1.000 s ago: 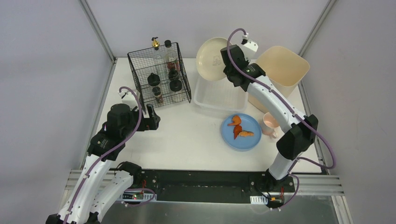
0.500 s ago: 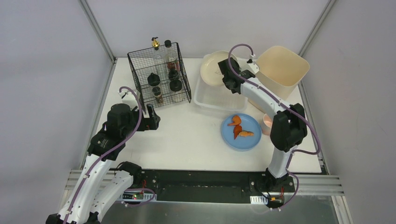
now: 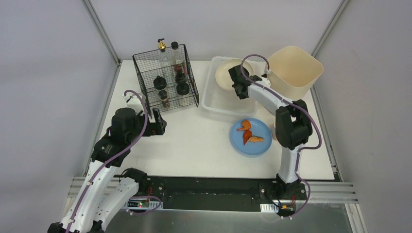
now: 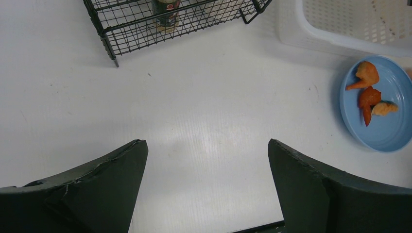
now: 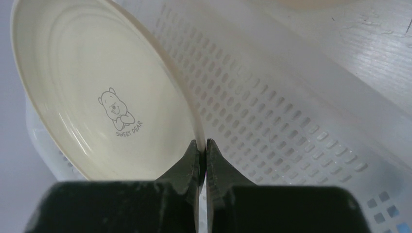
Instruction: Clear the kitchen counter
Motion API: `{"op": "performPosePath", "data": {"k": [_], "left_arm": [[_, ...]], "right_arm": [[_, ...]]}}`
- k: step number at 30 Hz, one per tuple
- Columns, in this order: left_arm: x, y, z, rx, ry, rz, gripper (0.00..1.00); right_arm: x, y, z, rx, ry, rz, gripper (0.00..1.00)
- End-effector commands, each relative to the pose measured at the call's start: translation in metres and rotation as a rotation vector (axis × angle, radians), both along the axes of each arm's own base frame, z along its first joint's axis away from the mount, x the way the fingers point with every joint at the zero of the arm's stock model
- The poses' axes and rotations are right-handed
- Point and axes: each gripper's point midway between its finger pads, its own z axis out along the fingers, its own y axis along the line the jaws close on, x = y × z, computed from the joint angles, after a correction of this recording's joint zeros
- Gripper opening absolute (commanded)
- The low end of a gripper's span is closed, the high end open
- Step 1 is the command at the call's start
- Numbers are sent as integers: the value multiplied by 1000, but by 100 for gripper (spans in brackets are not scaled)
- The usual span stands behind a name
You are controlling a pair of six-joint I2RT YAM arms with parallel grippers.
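While the right claw (image 5: 203, 145) is clamped on the rim of the cream plate (image 5: 87, 87) in the white basket (image 5: 291, 126), the left claw (image 4: 206, 145) hangs apart above the tabletop (image 4: 194, 97), left of it.

white matte kitchen counter (image 3: 194, 141), plain rectangular top. black wire rack (image 3: 145, 90) stands far left of centre, bottles inside. white slotted basket (image 3: 218, 97) sits just right of the rack, near the far edge. blue plate (image 3: 250, 148) lies nearer, in front of the basket, orange food scraps (image 3: 247, 133) on it. beige bin (image 3: 294, 70) at the far right corner, close beside the basket.
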Motion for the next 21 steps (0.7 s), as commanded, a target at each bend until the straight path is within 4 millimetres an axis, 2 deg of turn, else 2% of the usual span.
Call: {"op": "performPosePath", "data": {"k": [1, 7, 13, 16, 19, 21], "left_arm": [[2, 5, 5, 15, -19, 21, 99], [3, 5, 4, 18, -15, 23, 99], [3, 5, 4, 19, -16, 22, 99], [3, 5, 3, 19, -13, 23, 99], [3, 5, 3, 18, -14, 24, 99], [3, 5, 2, 18, -10, 22, 99]], "right_arm": [[15, 5, -12, 108, -23, -76, 0], [20, 13, -36, 150, 15, -87, 0], [26, 16, -50, 166, 36, -85, 0], [27, 14, -57, 170, 54, -92, 13], [26, 12, -59, 168, 61, -95, 35], [24, 12, -60, 169, 71, -92, 45]]}}
